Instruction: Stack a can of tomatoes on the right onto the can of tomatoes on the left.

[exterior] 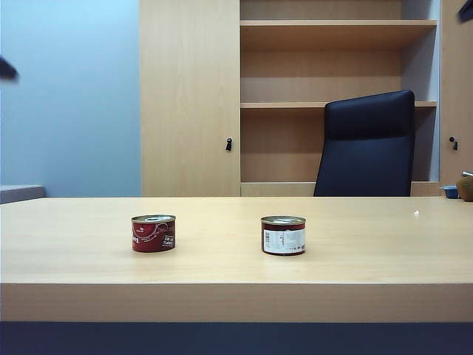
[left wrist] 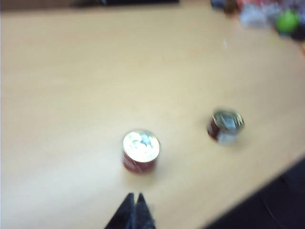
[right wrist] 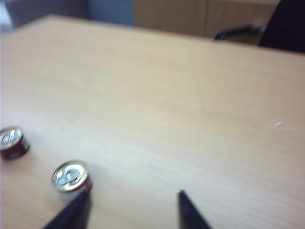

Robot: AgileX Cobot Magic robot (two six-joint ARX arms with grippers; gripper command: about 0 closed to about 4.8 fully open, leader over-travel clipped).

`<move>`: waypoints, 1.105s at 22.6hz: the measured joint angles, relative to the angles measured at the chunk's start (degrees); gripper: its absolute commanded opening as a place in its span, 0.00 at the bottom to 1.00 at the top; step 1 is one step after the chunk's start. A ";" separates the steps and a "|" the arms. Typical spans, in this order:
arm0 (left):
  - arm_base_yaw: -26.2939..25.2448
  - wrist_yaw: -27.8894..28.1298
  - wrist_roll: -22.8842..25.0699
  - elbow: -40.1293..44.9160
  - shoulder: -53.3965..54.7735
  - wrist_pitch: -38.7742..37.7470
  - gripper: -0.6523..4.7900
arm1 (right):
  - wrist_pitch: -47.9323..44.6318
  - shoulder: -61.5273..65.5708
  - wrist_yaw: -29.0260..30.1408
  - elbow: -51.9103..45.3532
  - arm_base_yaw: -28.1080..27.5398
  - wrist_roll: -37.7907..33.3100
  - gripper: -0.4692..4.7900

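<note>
1. Office setting, exterior view: a pale wooden table [exterior: 236, 259] stands before wooden shelving and a black chair [exterior: 367, 144]. Two tomato cans stand upright and well apart on it, the left can [exterior: 154, 233] with a red label and the right can [exterior: 283, 235] showing a white label. Neither arm reaches the cans here; only dark slivers show at the upper edges.

2. Left wrist view, blurred: the left gripper [left wrist: 134, 210] hangs above the table with its dark fingertips pressed together, holding nothing. The left can [left wrist: 140, 151] sits just ahead of the tips, and the right can [left wrist: 225, 126] lies further off.

3. Right wrist view: the right gripper [right wrist: 133, 210] hovers over the table with its two fingers spread apart and empty. The right can [right wrist: 71, 179] sits just beside one finger, outside the gap, and the left can [right wrist: 13, 142] lies beyond it.

4. Judgement: the step in hand is the approach to the right can. To do it well, the right gripper should shift sideways until the can sits centred between the fingers, descend, grip the wall below the rim, and lift straight up.
</note>
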State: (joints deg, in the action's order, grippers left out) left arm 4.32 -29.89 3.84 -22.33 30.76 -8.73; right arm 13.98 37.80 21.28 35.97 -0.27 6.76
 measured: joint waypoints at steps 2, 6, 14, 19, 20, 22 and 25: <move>0.02 -3.28 2.36 -0.83 8.22 -0.13 0.11 | -2.47 9.79 3.02 3.13 1.97 0.57 0.76; 0.04 -8.72 2.80 -0.87 16.35 0.35 0.11 | -7.26 25.00 0.42 6.05 13.49 0.81 0.91; 0.02 -11.10 1.70 -1.53 16.22 1.25 0.11 | -17.07 44.04 -3.32 9.29 23.08 3.19 0.94; 0.02 -12.28 1.46 -3.74 16.11 1.25 0.11 | -17.55 55.06 -3.50 14.40 24.94 4.11 0.94; 0.02 -12.35 1.44 -4.11 15.96 1.25 0.11 | -17.55 56.33 -3.58 15.04 24.90 4.11 0.94; 0.02 -12.37 1.46 -4.52 15.67 1.27 0.11 | -17.40 57.55 -3.72 15.47 24.83 4.13 0.93; 0.00 -12.37 1.46 -5.03 15.69 1.46 0.11 | -16.90 59.04 -3.76 16.17 24.81 4.20 0.93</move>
State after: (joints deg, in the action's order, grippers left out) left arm 4.32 -42.26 5.30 -27.35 46.46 -7.27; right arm -2.92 96.84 17.52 52.14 24.53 10.96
